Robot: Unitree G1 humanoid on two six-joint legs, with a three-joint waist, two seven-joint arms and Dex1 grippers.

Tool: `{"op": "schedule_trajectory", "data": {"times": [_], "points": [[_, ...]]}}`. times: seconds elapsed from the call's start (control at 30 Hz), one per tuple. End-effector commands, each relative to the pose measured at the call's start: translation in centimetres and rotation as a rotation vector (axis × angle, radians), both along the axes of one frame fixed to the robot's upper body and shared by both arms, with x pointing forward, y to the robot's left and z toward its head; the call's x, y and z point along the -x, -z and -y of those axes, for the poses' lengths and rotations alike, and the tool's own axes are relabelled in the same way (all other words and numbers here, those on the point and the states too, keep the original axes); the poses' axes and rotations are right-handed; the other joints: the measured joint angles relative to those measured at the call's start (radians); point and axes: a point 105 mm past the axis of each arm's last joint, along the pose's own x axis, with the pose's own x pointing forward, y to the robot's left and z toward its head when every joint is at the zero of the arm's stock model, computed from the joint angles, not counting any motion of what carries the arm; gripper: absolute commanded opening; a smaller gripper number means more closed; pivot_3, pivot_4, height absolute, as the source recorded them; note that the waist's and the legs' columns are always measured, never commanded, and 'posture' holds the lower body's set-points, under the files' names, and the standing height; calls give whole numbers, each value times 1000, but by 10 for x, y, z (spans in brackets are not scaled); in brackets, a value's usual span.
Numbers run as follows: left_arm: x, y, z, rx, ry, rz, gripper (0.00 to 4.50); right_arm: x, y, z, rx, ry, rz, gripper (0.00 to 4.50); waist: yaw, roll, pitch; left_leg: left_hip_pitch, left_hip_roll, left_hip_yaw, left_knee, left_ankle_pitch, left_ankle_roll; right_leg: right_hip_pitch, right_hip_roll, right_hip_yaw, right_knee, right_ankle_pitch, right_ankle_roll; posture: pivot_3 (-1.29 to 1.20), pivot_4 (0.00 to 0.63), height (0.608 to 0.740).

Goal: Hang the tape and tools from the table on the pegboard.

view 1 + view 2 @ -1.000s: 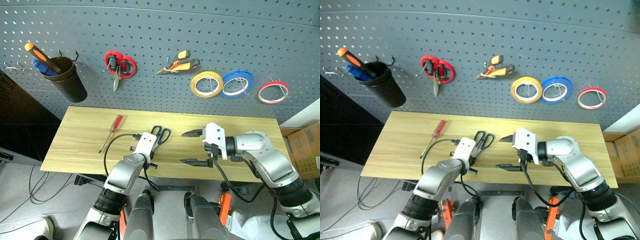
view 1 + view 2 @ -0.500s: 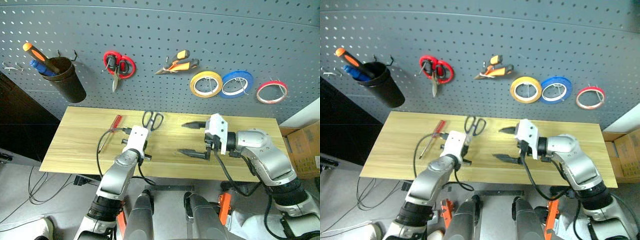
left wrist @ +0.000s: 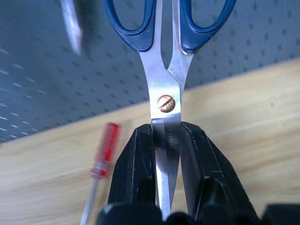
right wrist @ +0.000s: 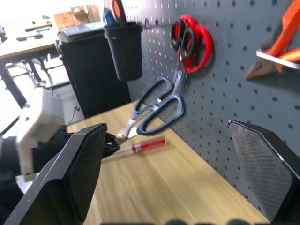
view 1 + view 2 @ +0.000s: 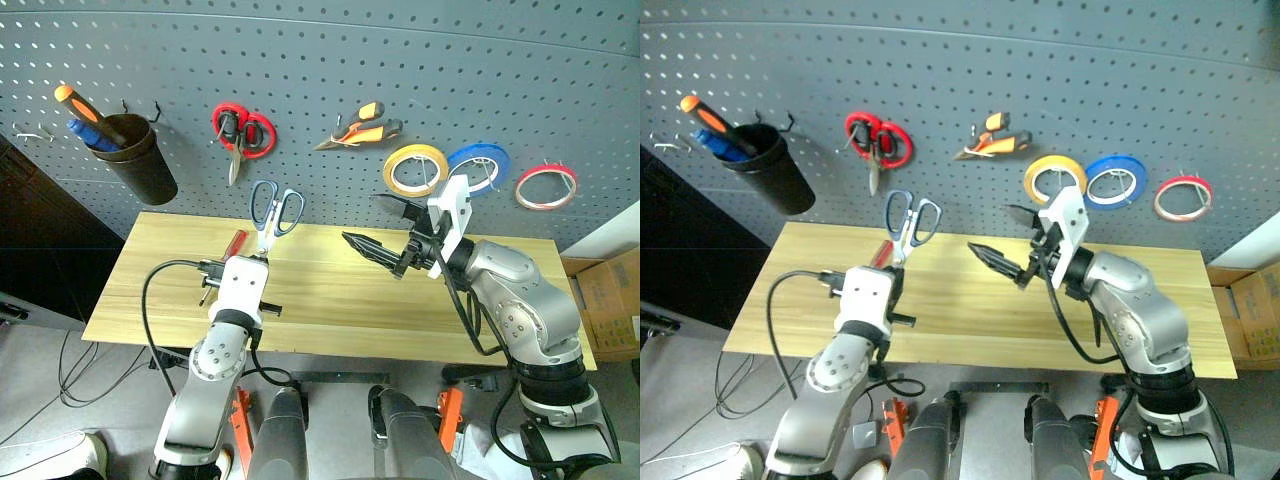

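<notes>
My left gripper [image 3: 166,140] has come up off the table [image 5: 330,300] with the blue scissors [image 5: 272,212] — a second ago they lay flat on the wood, and now I hold them upright by the blades, just below the pivot screw, handles up in front of the pegboard [image 5: 330,70]. The fingers are clamped tight on the steel.

My right gripper [image 5: 385,232] has risen too and hangs over the middle of the table, its fingers spread wide with nothing between them, pointing toward the scissors.

The lift looks done, so what is left for this tool is finding a free hook for a handle loop. Because my grip is on the blades, the handles can swing — I judge the approach should be slow.

The red tape [image 5: 545,186] and the pliers [image 5: 360,128] already hang on the board. The red screwdriver [image 5: 228,251] lies on the table beside my left arm, not yet picked up.
</notes>
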Motion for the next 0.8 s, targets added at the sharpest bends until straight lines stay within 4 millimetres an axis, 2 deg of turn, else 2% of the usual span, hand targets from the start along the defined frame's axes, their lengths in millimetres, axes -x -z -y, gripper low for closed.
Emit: {"op": "schedule_trajectory", "data": {"times": [0.03,0.2,0.4,0.8], "points": [[11,-42,-3,-4,-21,191,423,11,-21,-6,-48,-14,70,4500,8,0,-4,0,0,0,0,0,0,0,0,0,0,0,0,138,189,740],[15,-54,-13,-13,-97,260,423,19,-24,-16,-78,-41,89,4500,12,-1,-24,0,0,1,0,0,0,0,0,0,0,0,1,159,170,740],[13,-61,-21,-13,-153,300,423,29,-37,-22,-160,-134,81,4500,12,-2,-37,1,0,1,1,0,0,1,1,0,0,1,0,171,153,740],[-18,-49,-19,50,-75,229,423,21,-38,-22,-125,-107,98,4500,12,-3,-75,2,0,1,2,0,0,3,1,-1,1,1,0,150,147,740]]}}
